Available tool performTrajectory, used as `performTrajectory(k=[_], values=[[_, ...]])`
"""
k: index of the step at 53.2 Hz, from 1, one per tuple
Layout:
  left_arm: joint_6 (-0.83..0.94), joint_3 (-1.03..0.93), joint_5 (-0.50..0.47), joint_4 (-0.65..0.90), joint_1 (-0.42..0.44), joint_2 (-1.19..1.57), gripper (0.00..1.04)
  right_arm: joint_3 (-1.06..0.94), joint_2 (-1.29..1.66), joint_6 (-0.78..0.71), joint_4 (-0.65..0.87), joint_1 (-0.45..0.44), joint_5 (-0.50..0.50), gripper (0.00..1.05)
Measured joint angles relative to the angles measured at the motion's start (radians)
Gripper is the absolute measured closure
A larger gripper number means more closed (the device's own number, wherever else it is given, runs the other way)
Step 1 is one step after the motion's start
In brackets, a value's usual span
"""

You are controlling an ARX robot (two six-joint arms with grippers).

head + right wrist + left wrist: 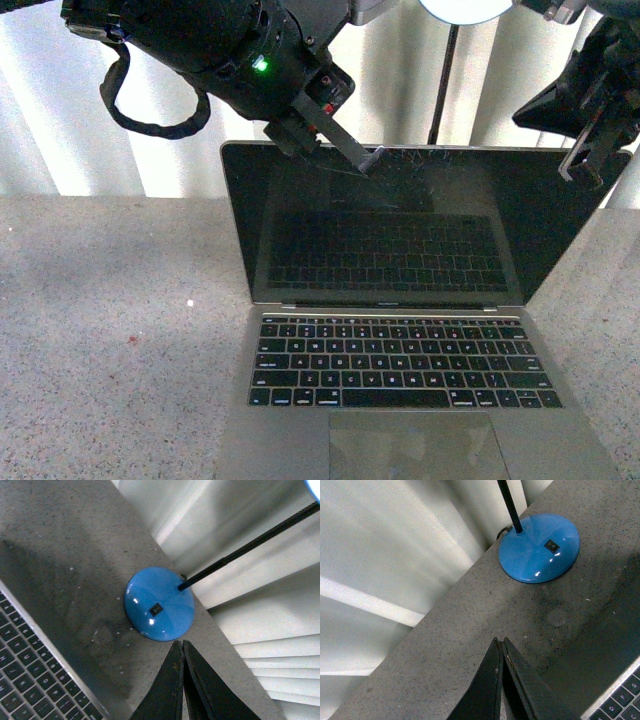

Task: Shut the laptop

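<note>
The laptop [400, 340] stands open on the grey counter, its scratched black screen [420, 225] upright and facing me, black keys below. My left gripper [372, 158] is shut, its tips resting at the screen's top edge near the middle. My right gripper [578, 165] is shut too, hanging just above the lid's top right corner. In the left wrist view the shut fingers [501, 642] point past the lid at the counter, with laptop keys [625, 700] in the corner. The right wrist view shows its shut gripper [181, 644] above the counter, keys [30, 670] to one side.
Behind the laptop stands a desk lamp with a blue round base [540, 547] and a thin black stem [442, 75]. A white folded curtain closes off the back. The speckled grey counter [110, 340] stretches to the left of the laptop.
</note>
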Motion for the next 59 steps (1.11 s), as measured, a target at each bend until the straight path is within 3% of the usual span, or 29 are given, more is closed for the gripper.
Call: performTrajectory(k=[59], values=[[0.048,-0.169,0.113,-0.080,-0.014,-0.051,1.01,-0.171,-0.042,-0.136,-0.109,0.046,-0.046,1.02]])
